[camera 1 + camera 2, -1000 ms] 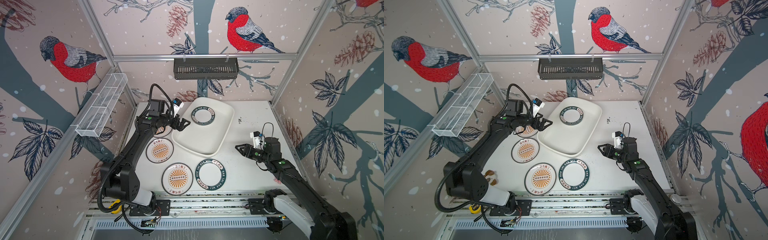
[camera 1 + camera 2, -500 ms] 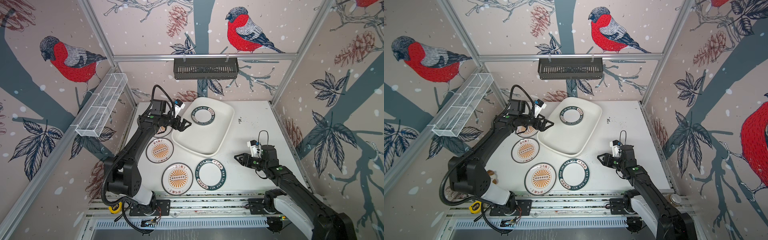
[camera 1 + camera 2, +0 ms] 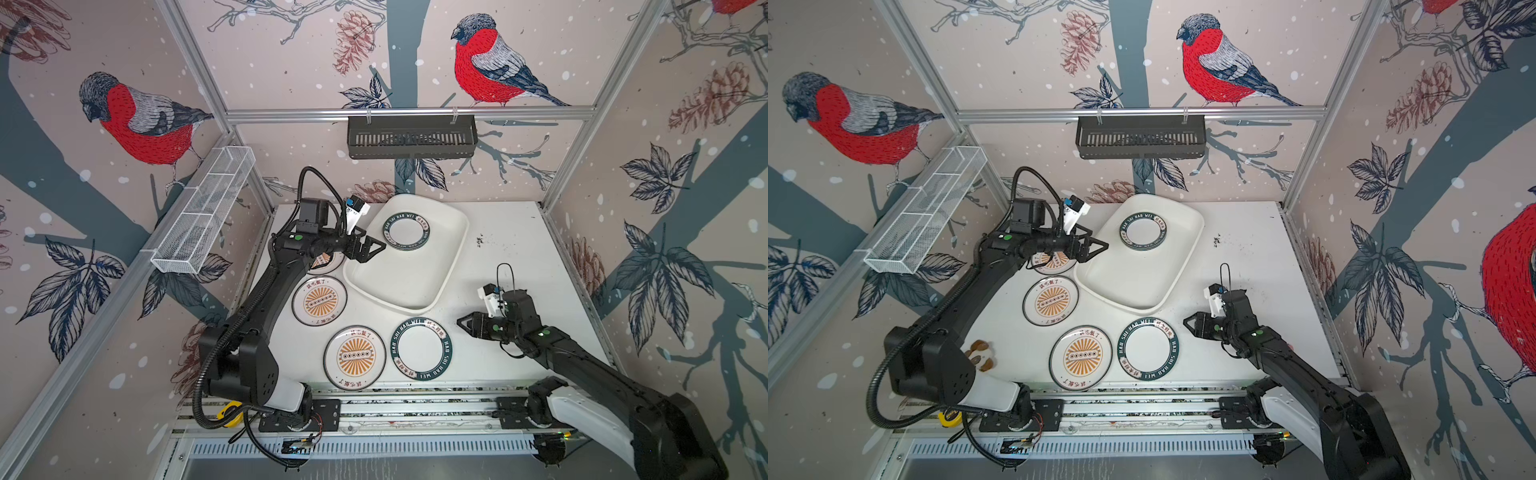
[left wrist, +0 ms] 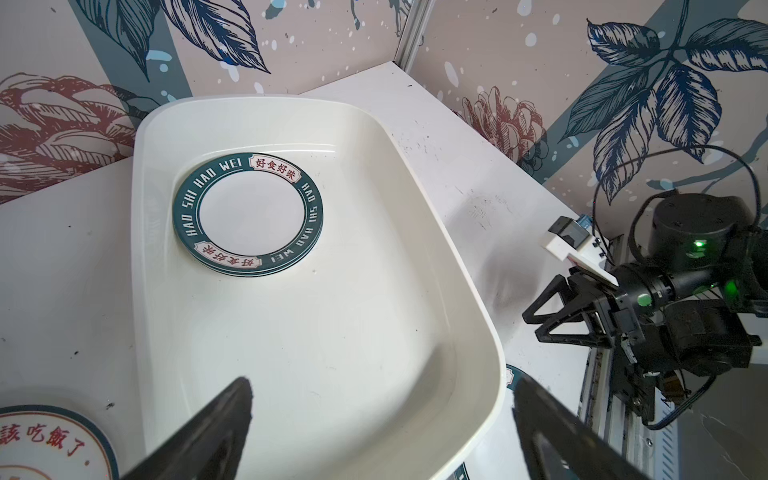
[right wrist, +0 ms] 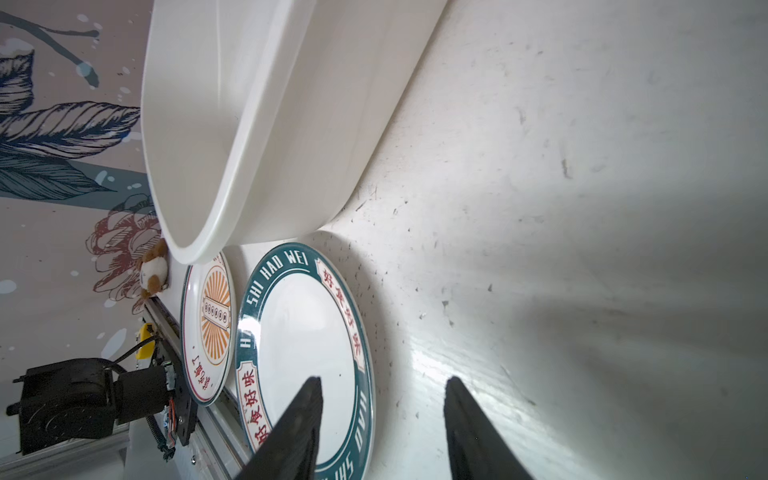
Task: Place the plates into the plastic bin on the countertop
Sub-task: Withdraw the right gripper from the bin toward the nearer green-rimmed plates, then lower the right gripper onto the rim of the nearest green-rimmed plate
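The white plastic bin (image 3: pixel 415 286) lies slantwise at the back of the countertop (image 3: pixel 511 257). A green-banded plate (image 3: pixel 406 230) rests in its far end, seemingly stacked on another. On the countertop in front lie a second green-banded plate (image 3: pixel 422 349) and two orange sunburst plates (image 3: pixel 354 357) (image 3: pixel 319 301). A third (image 3: pixel 328 264) is half hidden under the left arm. My left gripper (image 3: pixel 380 249) hangs open and empty over the bin's left rim. My right gripper (image 5: pixel 383 380) is open and empty at the front green-banded plate's right edge, both fingers still just right of the plate.
A black slatted basket (image 3: pixel 411 137) hangs on the back wall and a white wire-mesh basket (image 3: pixel 203 216) on the left wall. A small plush toy (image 3: pixel 980 355) sits by the left arm's base. A metal rail (image 3: pixel 415 409) runs along the front edge.
My right gripper has moved forward and left, down toward the front green-banded plate. The left arm has stayed almost still over the bin's rim.
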